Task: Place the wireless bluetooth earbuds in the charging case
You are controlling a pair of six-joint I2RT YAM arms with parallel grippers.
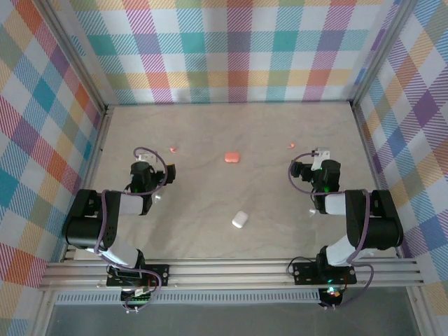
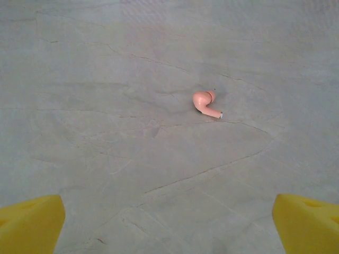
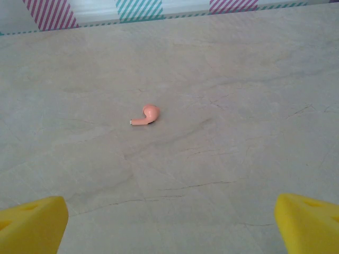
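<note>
While left fingers & right fingers sit spread wide, left earbud, charging case & right earbud lie apart.

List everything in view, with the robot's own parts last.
earbuds: two, salmon pink, lying far apart on the table, one ahead of each arm
charging case: one, salmon pink, mid-table between the earbuds
white case: one, white, mid-table, nearer the arm bases than the pink case
table: one, pale beige, creased surface
walls: three, multicolour plaid, left, back and right of the table
arms: two, black and white, mounted at the near edge
left pincer: one, yellow tips, open, facing the left earbud
right pincer: one, yellow tips, open, facing the right earbud
</note>
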